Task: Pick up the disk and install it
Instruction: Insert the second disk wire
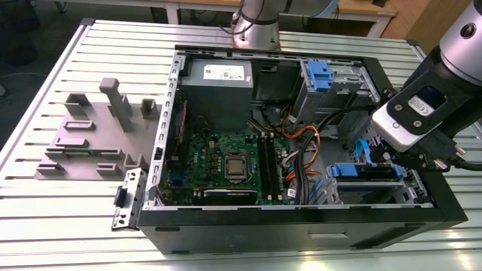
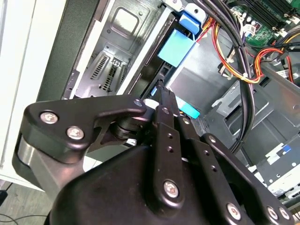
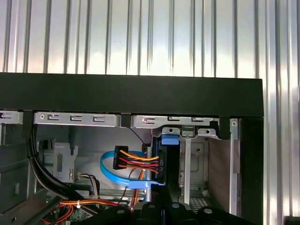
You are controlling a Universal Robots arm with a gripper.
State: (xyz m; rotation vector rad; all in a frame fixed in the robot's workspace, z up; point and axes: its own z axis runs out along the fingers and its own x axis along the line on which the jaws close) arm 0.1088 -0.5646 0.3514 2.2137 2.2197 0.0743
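Observation:
The disk (image 1: 365,171) lies in the lower drive bay of the open computer case (image 1: 301,223), at the exterior view's right, with its blue side rail facing out. The arm's wrist (image 1: 418,113) hangs just to the right of that bay and covers the gripper there. In the first wrist view the disk (image 3: 165,161) stands edge-on as a dark slab with a blue tab on its far end. My gripper (image 3: 161,193) is closed on its near end. In the second wrist view my gripper (image 2: 161,93) has its black fingers brought together, close to the blue rail tab (image 2: 176,47).
Orange, red and yellow power wires (image 3: 136,161) and a blue flat cable (image 3: 115,176) run beside the disk. The case also holds the motherboard (image 1: 226,164), a grey power supply box (image 1: 217,84) and an upper blue latch (image 1: 319,76). A grey fixture plate (image 1: 90,135) lies on the slatted table.

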